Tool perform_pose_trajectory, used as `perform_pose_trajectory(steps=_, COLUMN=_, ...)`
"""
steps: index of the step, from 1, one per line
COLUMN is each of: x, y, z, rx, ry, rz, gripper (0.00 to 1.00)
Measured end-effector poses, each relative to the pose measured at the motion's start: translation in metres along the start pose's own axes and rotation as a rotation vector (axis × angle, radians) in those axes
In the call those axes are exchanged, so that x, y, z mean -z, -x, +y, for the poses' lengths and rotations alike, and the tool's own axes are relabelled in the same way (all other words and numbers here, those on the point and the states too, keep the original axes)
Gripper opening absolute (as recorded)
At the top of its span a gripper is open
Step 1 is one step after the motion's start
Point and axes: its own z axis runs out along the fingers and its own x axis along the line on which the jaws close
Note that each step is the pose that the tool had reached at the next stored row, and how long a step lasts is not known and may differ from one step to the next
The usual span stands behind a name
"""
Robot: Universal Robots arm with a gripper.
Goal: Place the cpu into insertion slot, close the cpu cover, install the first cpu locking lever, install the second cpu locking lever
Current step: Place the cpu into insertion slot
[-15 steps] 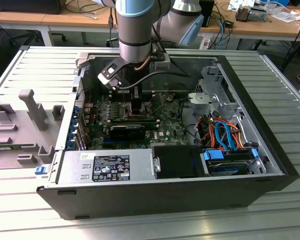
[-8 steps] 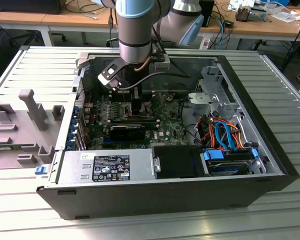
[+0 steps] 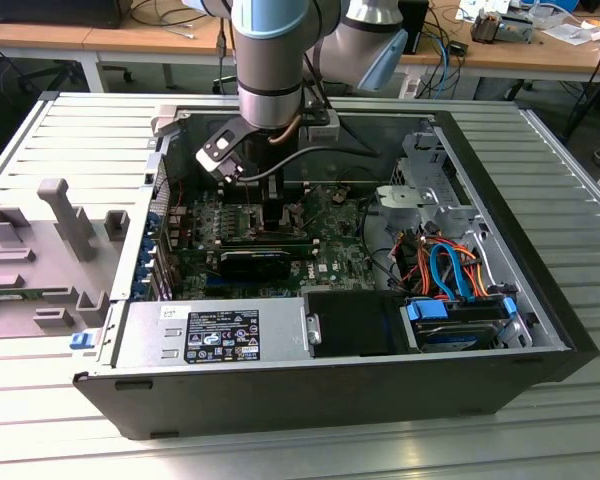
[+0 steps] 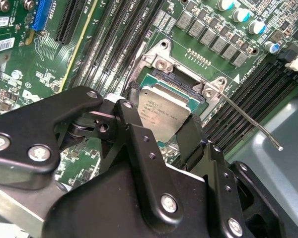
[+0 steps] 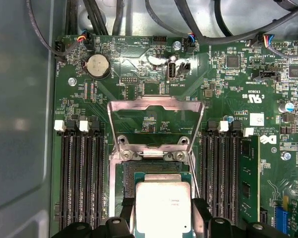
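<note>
My gripper (image 5: 163,210) is shut on the cpu (image 5: 163,206), a square chip with a silver top, with a black finger on each of two opposite edges. The chip hangs low over the insertion slot (image 5: 150,170), whose dark contact field shows just past the chip's edge. Whether the chip rests in the slot I cannot tell. Beyond the slot, the cpu cover (image 5: 139,104) stands flipped open. In the second wrist view the cpu (image 4: 164,115) sits slightly tilted above the slot (image 4: 183,83), and a thin locking lever (image 4: 248,121) sticks out sideways. In the exterior view the gripper (image 3: 277,215) reaches down into the case.
Long black memory slots (image 5: 79,173) flank the socket on both sides. The open computer case (image 3: 540,300) walls in the board. A power supply (image 3: 220,335) and a drive with blue and orange cables (image 3: 450,275) lie near. A grey fixture (image 3: 65,225) stands at the exterior view's left.
</note>
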Motion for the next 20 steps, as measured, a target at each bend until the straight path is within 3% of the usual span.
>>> perform_pose_trajectory(steps=8, x=-0.0003, y=-0.0053, z=0.0010, rx=0.002, ry=0.0001, rz=0.0009, gripper=0.54)
perform_pose_trajectory(steps=11, x=-0.0149, y=-0.0065, z=0.0042, rx=0.002, ry=-0.0047, rz=0.0010, gripper=0.54)
perform_pose_trajectory(steps=20, x=-0.0199, y=-0.0067, z=0.0047, rx=0.002, ry=-0.0052, rz=0.0009, gripper=0.54)
